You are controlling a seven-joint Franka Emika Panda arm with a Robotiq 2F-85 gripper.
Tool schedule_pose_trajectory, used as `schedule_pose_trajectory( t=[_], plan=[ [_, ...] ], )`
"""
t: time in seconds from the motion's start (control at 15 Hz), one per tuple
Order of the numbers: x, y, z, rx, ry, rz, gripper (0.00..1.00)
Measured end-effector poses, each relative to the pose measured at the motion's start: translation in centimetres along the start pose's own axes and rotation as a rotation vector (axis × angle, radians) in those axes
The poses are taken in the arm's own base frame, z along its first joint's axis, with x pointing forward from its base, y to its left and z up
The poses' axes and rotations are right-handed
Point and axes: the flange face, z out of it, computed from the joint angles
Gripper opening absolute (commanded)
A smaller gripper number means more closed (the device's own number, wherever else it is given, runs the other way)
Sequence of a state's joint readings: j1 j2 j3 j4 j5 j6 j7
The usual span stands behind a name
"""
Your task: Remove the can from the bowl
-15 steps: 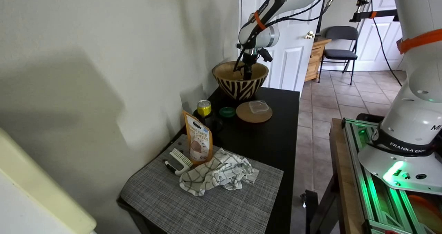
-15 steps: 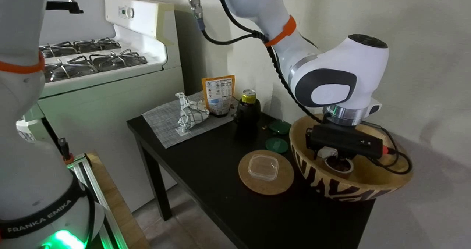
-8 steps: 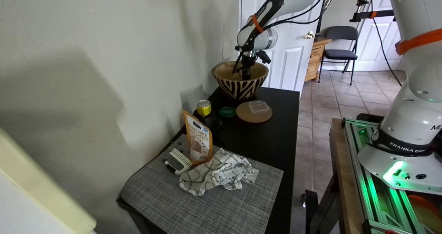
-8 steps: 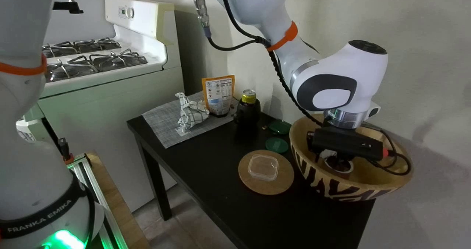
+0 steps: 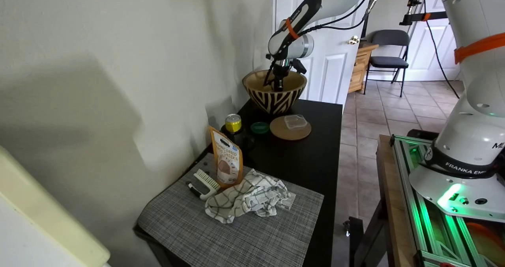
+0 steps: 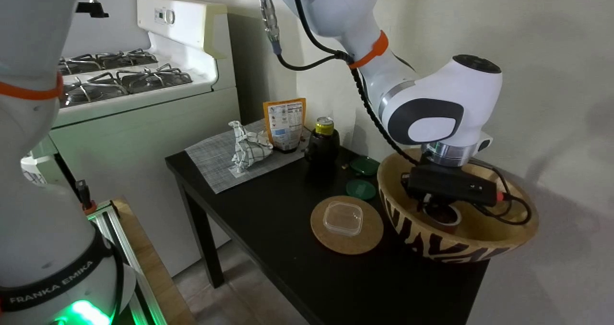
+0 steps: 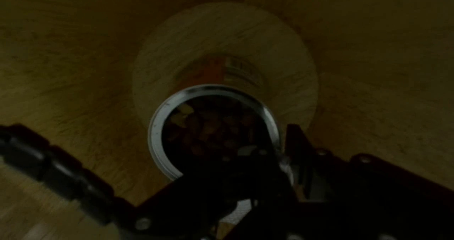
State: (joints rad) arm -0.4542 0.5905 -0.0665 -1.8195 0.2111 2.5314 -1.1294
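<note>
My fingers (image 7: 298, 144) hung deep in the striped bowl (image 5: 273, 100), one over the mouth of the can (image 7: 212, 87) and one outside it, a narrow gap between them and the metal rim seeming to run through that gap. Whether they gripped the rim I could not tell; the wrist view was too dark. The can stood mouth-up on the round floor of the bowl, with brown lumps (image 7: 211, 126), perhaps nuts, inside.

As I judged it, the step was the pinch before the lift. The wall wanted to sit square between my fingers, well below the rim, so that it could not twist; then a firm squeeze and a slow, straight rise, with the can kept level lest the lumps spill. The pale thing (image 7: 239, 211) near me, too dim to name, was best not snagged. Only once above the bowl's lip should I swing out over the worktop (image 6: 288, 238), towards a spot beside the wooden disc (image 6: 371, 226).

The can's label (image 7: 209, 72) showed a red patch and what might have been a barcode, with no word legible. On the orange pouch (image 5: 228, 157) I made out "DRIED" and "CHEEKS". The yellow can (image 5: 233, 124) near it offered nothing I could read. The black band (image 6: 52, 286) I wore low down said "FRANKA EMIKA".
</note>
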Motion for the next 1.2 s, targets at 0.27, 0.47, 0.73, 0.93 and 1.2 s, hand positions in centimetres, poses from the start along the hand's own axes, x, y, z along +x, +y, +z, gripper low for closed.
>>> schedule_pose_trajectory(
  t=[0.27, 0.47, 0.73, 0.93, 1.2],
  plan=[
    [0.0, 0.1, 0.0, -0.004, -0.004, -0.008, 0.03],
    [-0.2, 0.3, -0.3, -0.012, -0.01, -0.01, 0.03],
    [-1.5, 0.7, -3.8, -0.046, -0.003, 0.0, 0.03],
    [-2.7, 0.2, -8.4, -0.084, 0.018, 0.008, 0.03],
    [-3.6, -1.8, -14.1, -0.129, 0.057, 0.008, 0.03]
  ],
)
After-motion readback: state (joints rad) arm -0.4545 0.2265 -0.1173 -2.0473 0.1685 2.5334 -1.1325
